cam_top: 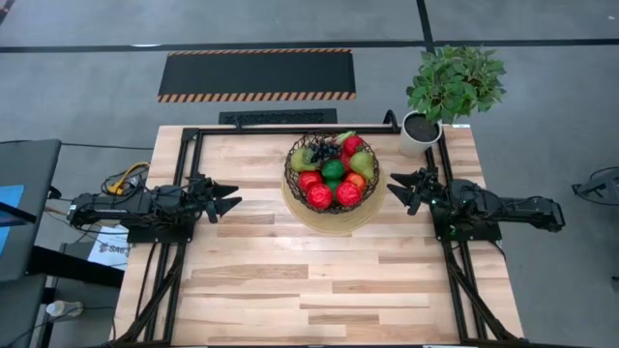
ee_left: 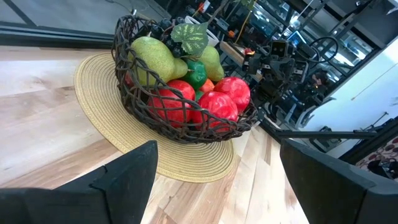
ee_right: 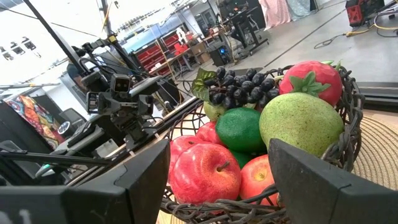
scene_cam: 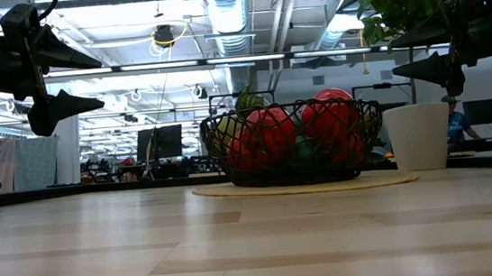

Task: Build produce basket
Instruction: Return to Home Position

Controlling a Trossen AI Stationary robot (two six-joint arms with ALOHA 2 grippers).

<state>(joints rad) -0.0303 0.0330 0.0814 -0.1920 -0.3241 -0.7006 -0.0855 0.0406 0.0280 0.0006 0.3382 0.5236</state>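
Basket: the basket (cam_top: 286, 184) stands on its tan mat (cam_top: 334, 222) at the far middle of the worktop (cam_top: 290, 280), between the two claws and touching neither.
Produce: heaped inside the basket. Red apples (cam_top: 334, 194) lie on the near side, grapes (cam_top: 324, 150) on top at the far side, pears (cam_top: 363, 164) by the rim, and a green round fruit (cam_top: 333, 170) in the middle.
Left claw: the left claw (cam_top: 233, 197) hangs above the worktop left of the basket, pointing at it. Its fingers are spread wide with nothing between them.
Right claw: the right claw (cam_top: 399, 186) hangs right of the basket, facing it. It is only part open and empty.
Plant: a white pot (cam_top: 421, 133) sits at the far right corner, just behind the right claw.
Done: every fruit in view lies in the basket, and neither claw carries one, so I judge the filling complete.
Left to do: by my reading, only parking both arms at their rest poses. No fruit appears to await pickup.
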